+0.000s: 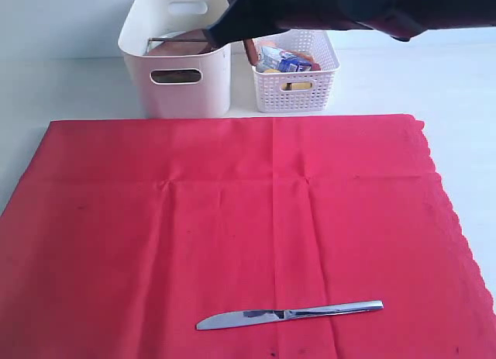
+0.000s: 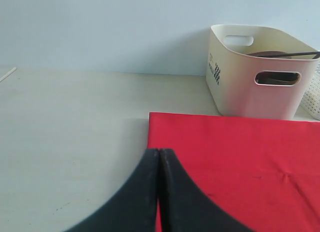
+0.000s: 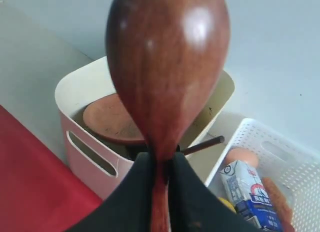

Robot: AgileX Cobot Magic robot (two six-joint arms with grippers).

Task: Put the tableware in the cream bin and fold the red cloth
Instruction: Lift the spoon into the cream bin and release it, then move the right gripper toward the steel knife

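Over the cream bin (image 3: 75, 86), the right end effector (image 3: 160, 159) clenches the dark wooden spoon (image 3: 167, 66) by its neck, long axis roughly upright, the opening seemingly just below.

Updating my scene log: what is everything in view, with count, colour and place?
red cloth: one, bright red, spread on the table
table knife: one, silver, on the cloth
cream bin: one, cream, at the cloth's edge
plate: one, brown, inside the cream bin
chopstick: at least one, dark, on the bin's rim
lattice basket: one, white, beside the bin
carton: one, blue-white, in the basket
food pieces: a few, orange and yellow, in the basket
spoon: one, dark wood, held over the bins
right pincer: one, black, shut on the spoon
left pincer: one, black, shut, by the cloth's corner
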